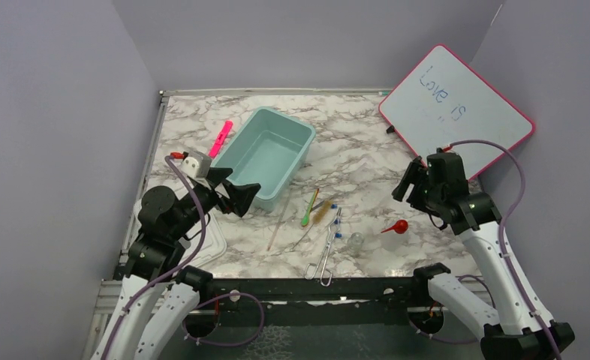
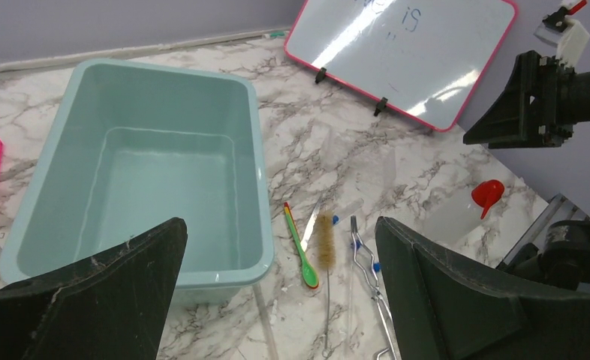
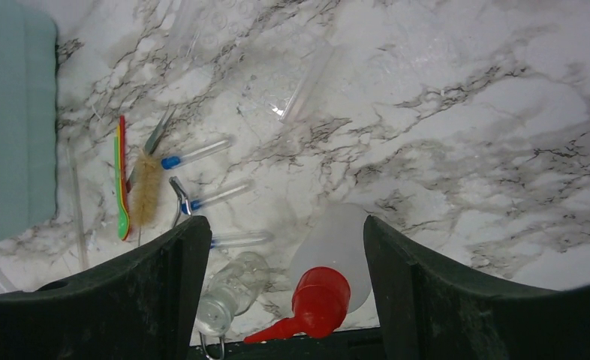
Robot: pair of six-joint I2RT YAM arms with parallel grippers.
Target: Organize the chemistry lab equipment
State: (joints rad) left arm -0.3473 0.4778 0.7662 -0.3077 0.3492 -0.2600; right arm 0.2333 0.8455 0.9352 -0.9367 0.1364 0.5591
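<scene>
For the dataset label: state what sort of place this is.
Likely a staged robot test cell, not a working lab: a marble-patterned tabletop boxed in by plain lavender walls, with a wire brush, metal tongs and a teal bin laid out on it.

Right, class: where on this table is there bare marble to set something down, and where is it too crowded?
Bare: the strip behind the bin, and the stretch right of the red-topped bottle, in front of the whiteboard. Crowded: between the bin's near corner and the bottle, where the spoon, brush, tongs and small tubes lie close together.
</scene>
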